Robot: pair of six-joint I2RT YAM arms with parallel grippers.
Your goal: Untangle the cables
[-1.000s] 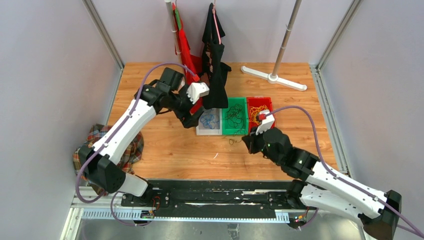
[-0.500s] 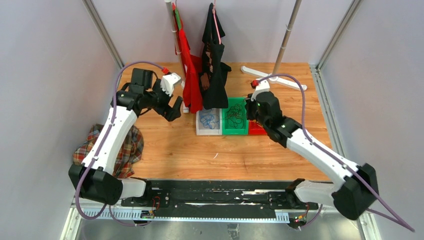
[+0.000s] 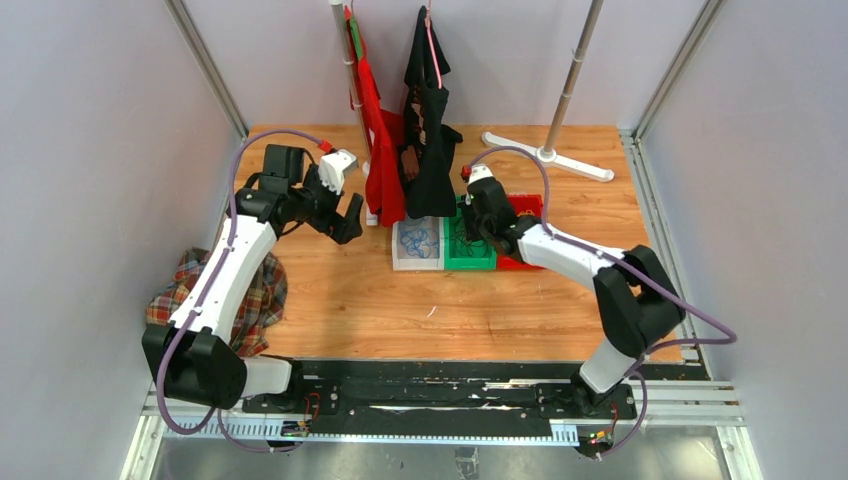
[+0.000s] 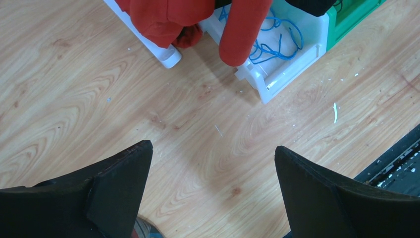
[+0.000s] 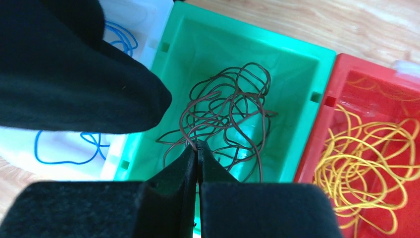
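Three bins stand side by side at mid-surface, one colour of cable in each.
- White bin [image 4: 297,67], left: blue cable [image 3: 418,241], loose loops, partly under a hanging red garment [image 4: 242,29].
- Green bin [image 5: 208,44], middle: dark brown cable [image 5: 233,114], a small looped bundle.
- Red bin [image 5: 317,144], right: yellow cable [image 5: 356,153].
- Right gripper [image 5: 197,148]: over the green bin, jaws clenched, a brown strand apparently pinched at the tips.
- Left gripper [image 4: 212,148]: jaws released and empty, above the bare wood surface [image 4: 74,99] left of the white bin.

Status: sorting looks nearly complete. No cable shows outside the bins, so only letting go of the brown strand seems to remain.
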